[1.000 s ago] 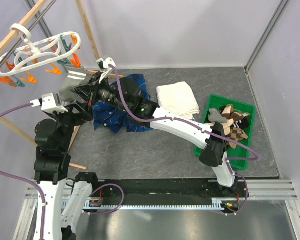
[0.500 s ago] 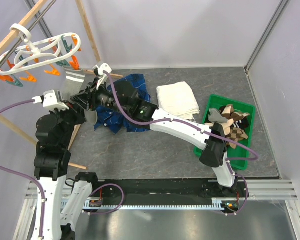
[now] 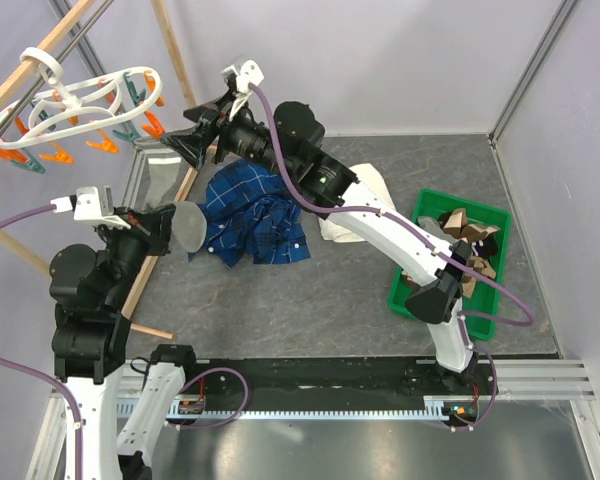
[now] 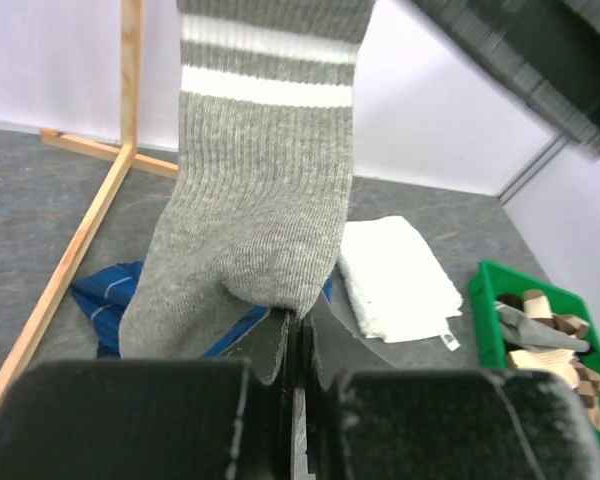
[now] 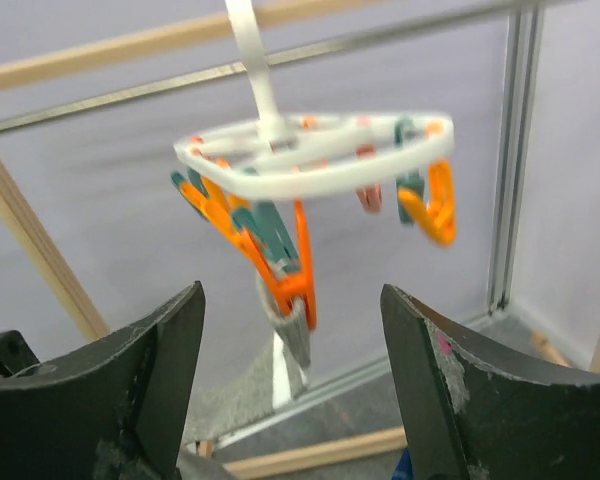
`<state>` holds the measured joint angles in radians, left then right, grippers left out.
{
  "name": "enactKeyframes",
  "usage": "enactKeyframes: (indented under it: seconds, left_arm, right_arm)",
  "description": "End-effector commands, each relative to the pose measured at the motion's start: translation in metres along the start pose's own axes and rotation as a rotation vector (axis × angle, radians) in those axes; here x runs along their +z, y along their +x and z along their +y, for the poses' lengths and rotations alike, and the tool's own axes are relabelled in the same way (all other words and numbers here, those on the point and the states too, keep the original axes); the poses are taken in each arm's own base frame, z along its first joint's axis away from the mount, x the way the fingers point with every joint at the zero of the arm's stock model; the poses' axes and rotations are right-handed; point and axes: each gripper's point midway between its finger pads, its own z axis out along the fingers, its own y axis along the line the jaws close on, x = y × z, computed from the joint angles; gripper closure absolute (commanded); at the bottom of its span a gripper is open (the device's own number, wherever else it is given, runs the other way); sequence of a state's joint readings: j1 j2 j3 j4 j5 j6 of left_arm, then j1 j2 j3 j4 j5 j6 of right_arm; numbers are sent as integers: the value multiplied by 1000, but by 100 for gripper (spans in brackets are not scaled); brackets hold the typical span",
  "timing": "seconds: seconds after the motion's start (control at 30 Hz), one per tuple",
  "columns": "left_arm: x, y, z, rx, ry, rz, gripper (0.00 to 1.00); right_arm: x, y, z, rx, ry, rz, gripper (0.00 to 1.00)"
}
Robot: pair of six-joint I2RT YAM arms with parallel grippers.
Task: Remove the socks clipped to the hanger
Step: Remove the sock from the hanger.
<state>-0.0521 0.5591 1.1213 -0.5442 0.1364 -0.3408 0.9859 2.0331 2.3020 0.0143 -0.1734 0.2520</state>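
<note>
The white round hanger [image 3: 80, 100] [image 5: 310, 160] hangs from the rack at the far left, with orange and teal pins. One orange pin [image 5: 298, 275] clips a grey sock with white stripes [image 3: 160, 178] [image 4: 260, 200] [image 5: 298, 345]. The sock stretches down from the pin to my left gripper [image 3: 183, 228] [image 4: 298, 335], which is shut on its lower end. My right gripper [image 3: 168, 145] [image 5: 290, 292] is open and holds nothing, its fingers apart either side of that pin and a little short of it. Several other socks [image 3: 467, 245] lie in the green bin.
A blue plaid shirt [image 3: 250, 215] lies on the grey mat under the right arm, with a folded white towel [image 3: 365, 200] [image 4: 395, 280] beside it. The green bin [image 3: 405, 290] [image 4: 485, 300] stands at the right. Wooden rack poles [image 3: 170, 50] [image 4: 80, 230] run along the left.
The left gripper shut on the sock's lower end and rose a little. The right gripper opened, let go and rose towards the pin on the hanger.
</note>
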Motion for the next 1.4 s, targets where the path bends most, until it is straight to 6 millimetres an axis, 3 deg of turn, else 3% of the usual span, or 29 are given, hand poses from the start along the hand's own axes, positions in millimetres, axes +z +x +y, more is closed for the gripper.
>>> enactKeyframes:
  seconds: [0.0, 0.13, 0.3, 0.63, 0.7, 0.83, 0.93, 1.03, 1.1, 1.17, 1.23, 1.3, 1.37]
  left_arm:
    - [-15, -26, -24, -36, 83, -62, 98]
    - [-22, -27, -33, -44, 130, -61, 98]
    - [-32, -26, -35, -20, 142, -76, 98]
    - [-40, -24, -30, 53, 124, -87, 98]
    - [-40, -23, -30, 54, 129, -87, 98]
    - [-40, -23, -30, 54, 126, -88, 98]
    - [-39, -24, -30, 54, 126, -89, 98]
    - [-37, -23, -30, 53, 125, -86, 98]
    - [-35, -22, -30, 53, 127, -81, 98]
    - [-33, -21, -30, 51, 128, -76, 98]
    - [-32, -20, -30, 50, 132, -73, 98]
    - [-31, -19, -30, 48, 133, -69, 98]
    - [-31, -20, -30, 50, 129, -72, 98]
  right_arm:
    - [7, -30, 29, -89, -121, -96, 21]
    - [12, -35, 45, -76, -194, -155, 21]
    - [21, -21, 42, -114, -109, -165, 21]
    - [34, -19, 43, -130, -77, -237, 20]
    - [36, -18, 46, -140, -91, -244, 24]
    - [40, -18, 48, -158, -114, -262, 46]
    - [41, -22, 48, -173, -111, -273, 53]
    - [42, -18, 45, -176, -103, -266, 51]
    - [42, -17, 43, -187, -98, -264, 41]
    - [42, -18, 40, -192, -93, -266, 38]
    - [42, -19, 38, -190, -92, -269, 44]
    - [42, -21, 38, -191, -94, -276, 57]
    - [42, -23, 37, -188, -93, -285, 58]
